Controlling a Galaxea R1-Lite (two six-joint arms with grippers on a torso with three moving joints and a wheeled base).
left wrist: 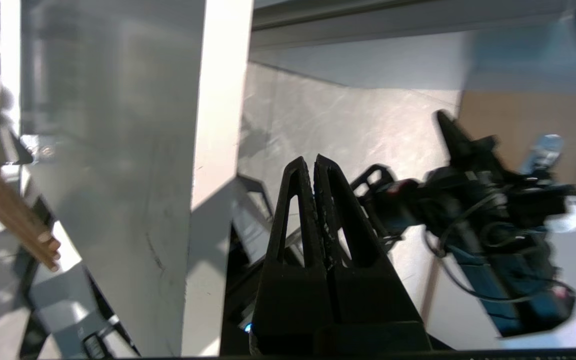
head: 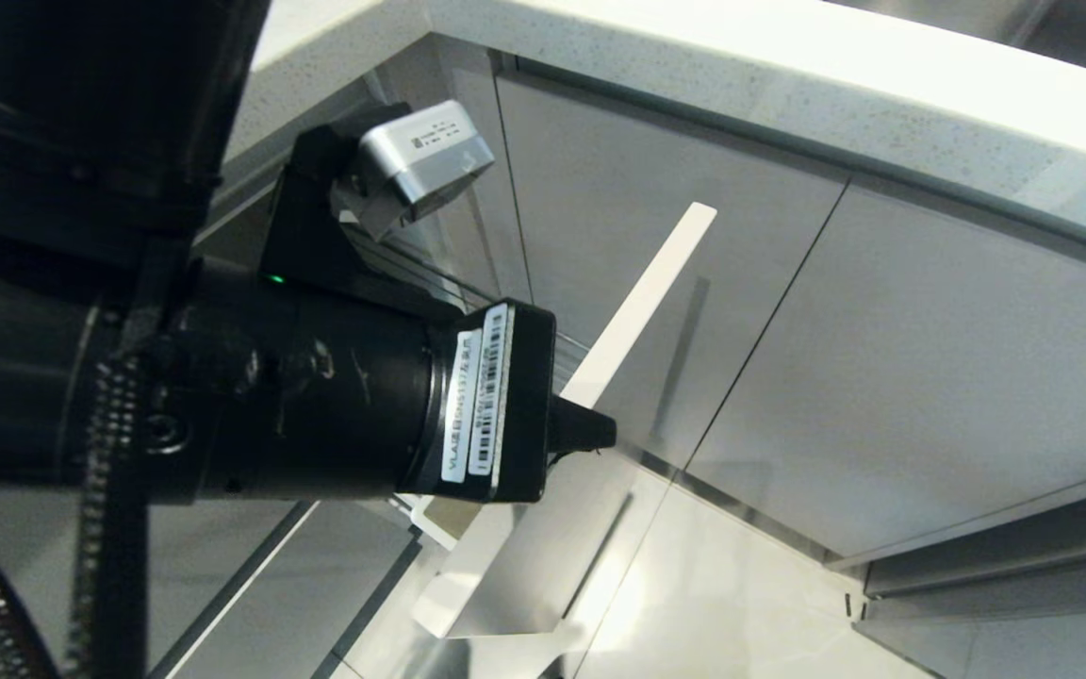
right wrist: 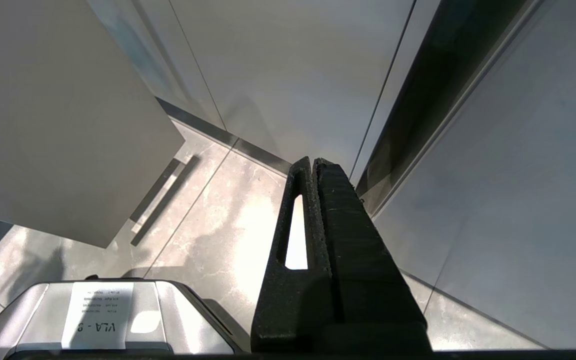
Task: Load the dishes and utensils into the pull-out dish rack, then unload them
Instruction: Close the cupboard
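Our left gripper (left wrist: 315, 162), clenched on nothing, hangs just beside the pull-out dish rack's front panel (left wrist: 118, 165). The chopsticks (left wrist: 13, 210) lie beyond that panel. Our right gripper (right wrist: 313, 167) is clenched too.

I count one pull-out dish rack (head: 642, 292), seen mostly as its tall pale front panel standing out from the cabinet run. In the left wrist view I can make out one bundle of light-wood chopsticks (left wrist: 13, 215), about four sticks lying together at the rack's edge. I see no more than one worktop (head: 788, 85), running along the cabinets' upper edge. I have two grippers: the left gripper (left wrist: 314, 165) with two fingers pressed together, and the right gripper (right wrist: 313, 167), likewise two fingers together. Cabinet fronts (head: 929, 358) beside the rack: I count two.
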